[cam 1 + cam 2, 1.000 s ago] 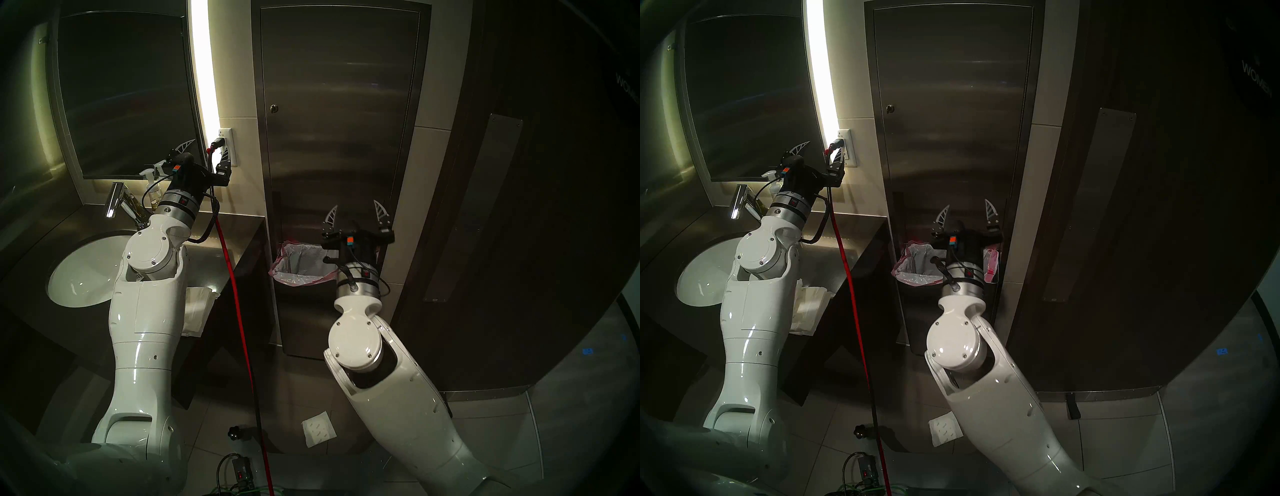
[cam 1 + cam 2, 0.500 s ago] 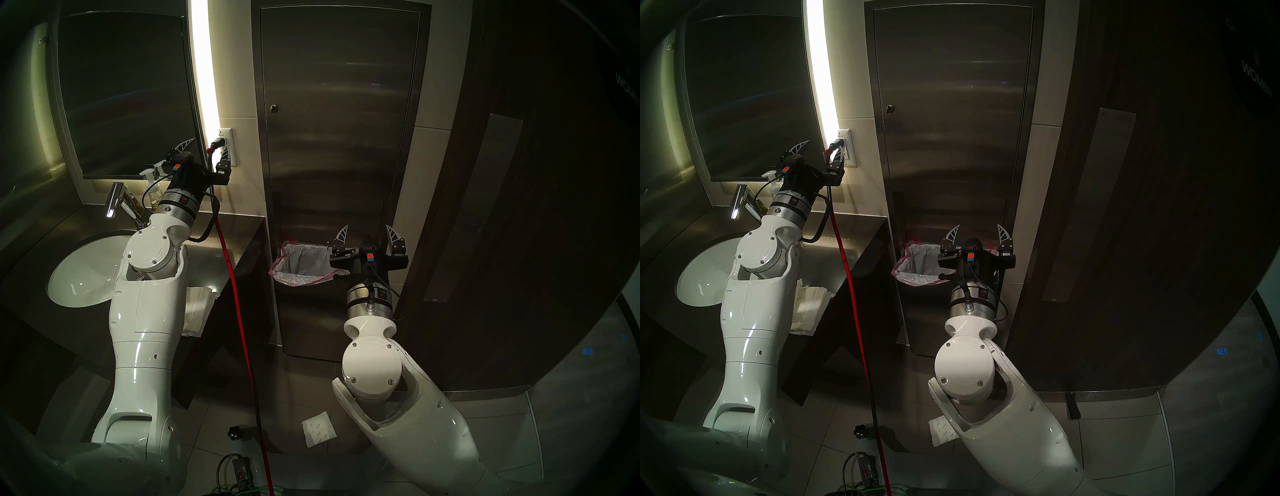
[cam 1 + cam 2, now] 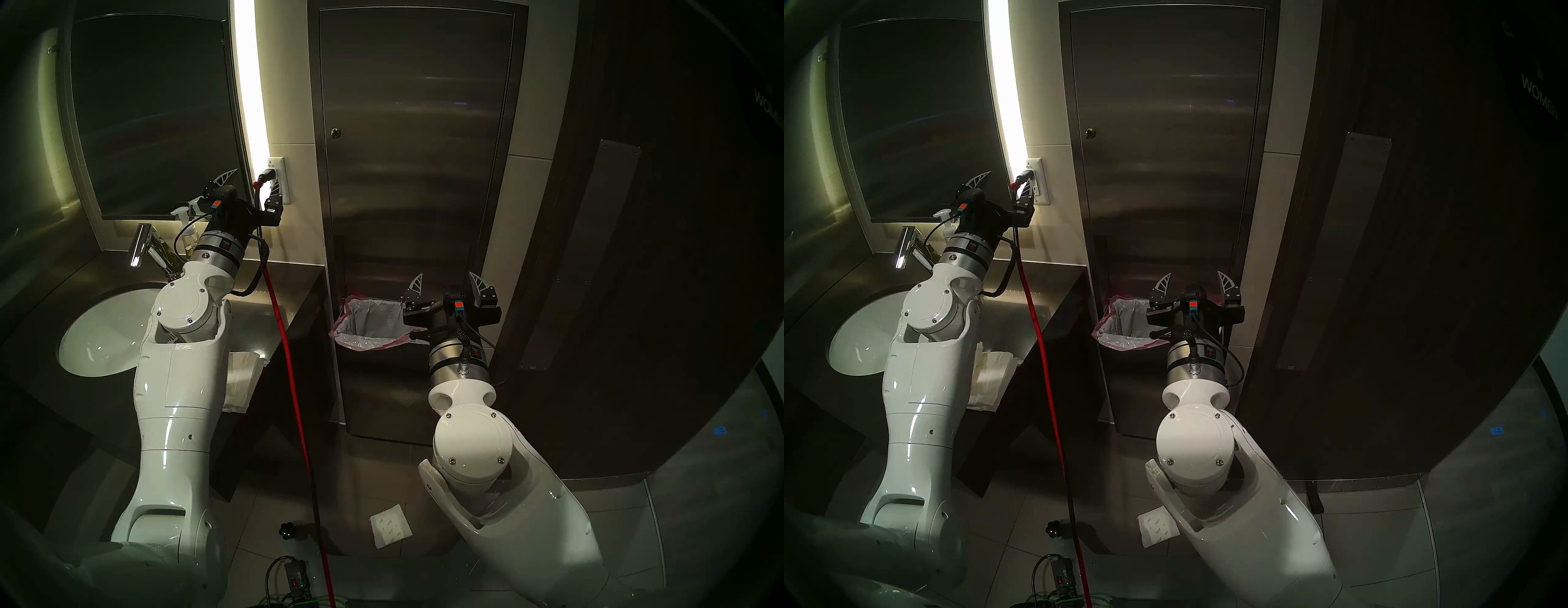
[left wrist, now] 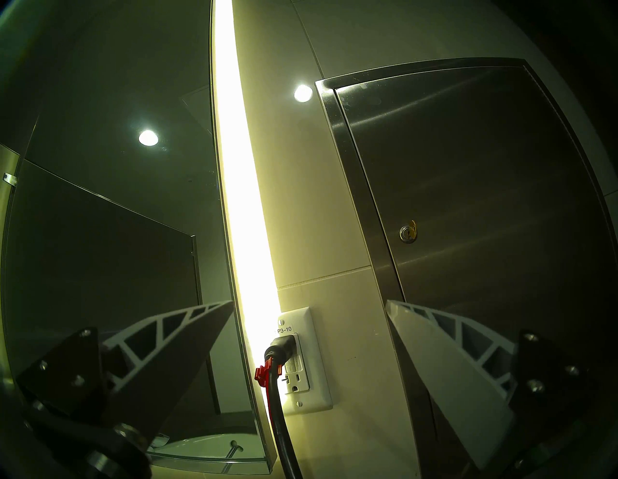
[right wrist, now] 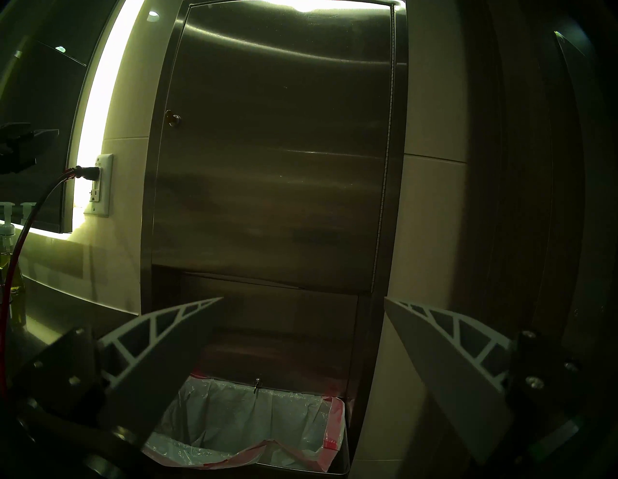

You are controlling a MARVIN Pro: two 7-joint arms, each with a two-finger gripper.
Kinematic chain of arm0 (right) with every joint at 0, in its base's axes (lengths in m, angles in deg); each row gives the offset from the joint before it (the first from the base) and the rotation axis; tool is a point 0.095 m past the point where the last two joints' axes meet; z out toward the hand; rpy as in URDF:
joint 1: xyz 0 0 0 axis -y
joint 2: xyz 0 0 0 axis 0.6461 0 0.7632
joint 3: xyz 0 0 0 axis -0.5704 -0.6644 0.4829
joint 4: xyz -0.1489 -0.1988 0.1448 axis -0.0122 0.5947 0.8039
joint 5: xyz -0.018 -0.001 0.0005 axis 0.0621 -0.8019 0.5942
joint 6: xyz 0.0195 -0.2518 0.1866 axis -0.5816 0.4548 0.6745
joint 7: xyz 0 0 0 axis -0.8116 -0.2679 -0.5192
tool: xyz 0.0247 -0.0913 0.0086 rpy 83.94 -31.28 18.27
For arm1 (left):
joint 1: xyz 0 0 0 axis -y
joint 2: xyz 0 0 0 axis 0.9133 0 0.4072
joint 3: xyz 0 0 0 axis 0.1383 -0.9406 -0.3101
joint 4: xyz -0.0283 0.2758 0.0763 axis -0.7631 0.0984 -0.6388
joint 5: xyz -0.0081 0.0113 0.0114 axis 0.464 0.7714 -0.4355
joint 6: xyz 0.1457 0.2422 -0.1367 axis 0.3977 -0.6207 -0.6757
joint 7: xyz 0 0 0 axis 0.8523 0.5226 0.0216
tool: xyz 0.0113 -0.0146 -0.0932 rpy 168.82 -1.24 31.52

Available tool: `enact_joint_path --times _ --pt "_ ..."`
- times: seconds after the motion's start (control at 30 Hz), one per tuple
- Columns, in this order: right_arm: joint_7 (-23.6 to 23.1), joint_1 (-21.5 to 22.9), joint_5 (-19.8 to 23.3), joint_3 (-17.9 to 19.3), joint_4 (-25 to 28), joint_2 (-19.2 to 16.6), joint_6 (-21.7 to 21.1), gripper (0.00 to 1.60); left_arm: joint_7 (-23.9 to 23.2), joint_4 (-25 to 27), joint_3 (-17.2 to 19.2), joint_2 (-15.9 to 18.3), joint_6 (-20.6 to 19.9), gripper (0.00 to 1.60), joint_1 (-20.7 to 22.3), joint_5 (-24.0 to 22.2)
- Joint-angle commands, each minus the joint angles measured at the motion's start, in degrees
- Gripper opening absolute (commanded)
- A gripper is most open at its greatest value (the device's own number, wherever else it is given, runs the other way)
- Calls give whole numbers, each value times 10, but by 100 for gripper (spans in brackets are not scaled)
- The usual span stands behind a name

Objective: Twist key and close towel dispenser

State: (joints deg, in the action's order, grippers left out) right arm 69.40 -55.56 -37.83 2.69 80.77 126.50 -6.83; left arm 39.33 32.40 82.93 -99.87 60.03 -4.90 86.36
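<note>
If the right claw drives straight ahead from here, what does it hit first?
Probably the towel dispenser: the open right claw faces its steel front just above the bin liner. Nothing shows between them, though depth is unclear.

Counter (image 3: 271,314): folded towels (image 3: 242,378); floor (image 3: 551,530): paper (image 3: 390,524)

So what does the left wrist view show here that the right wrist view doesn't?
Only the left wrist view: the key close enough to read as brass-yellow, standing in the lock, and the outlet's printed label. Only the right wrist view: the towel dispenser down its full length, its hinge on the right edge, and the pink-edged bin liner below. Both: the closed steel door, the lit strip, the plugged cord, and each open hand's own fingers at the bottom corners.
</note>
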Motion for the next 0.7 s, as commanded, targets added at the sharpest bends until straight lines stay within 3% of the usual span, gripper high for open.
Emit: enact_joint_path --times 0.0,0.3,0.4,0.47,0.63,0.67 --pt "3 5 -6 -1 12 1 2 160 -1 6 -1 2 0 160 11 -1" --pt "2 5 -6 -1 12 0 1 160 -11 6 -6 18 1 160 15 6" --pt "2 5 -6 -1 12 1 1 160 -39 2 -15 49 6 160 21 18" --pt "2 5 -6 -1 12 0 1 160 -65 -5 -23 72 11 160 32 24" --pt "3 5 -5 -1 12 0 2 160 -92 -10 -27 90 -1 160 58 38" --pt "3 5 -5 -1 12 0 2 160 -97 -31 -33 94 -4 160 84 36"
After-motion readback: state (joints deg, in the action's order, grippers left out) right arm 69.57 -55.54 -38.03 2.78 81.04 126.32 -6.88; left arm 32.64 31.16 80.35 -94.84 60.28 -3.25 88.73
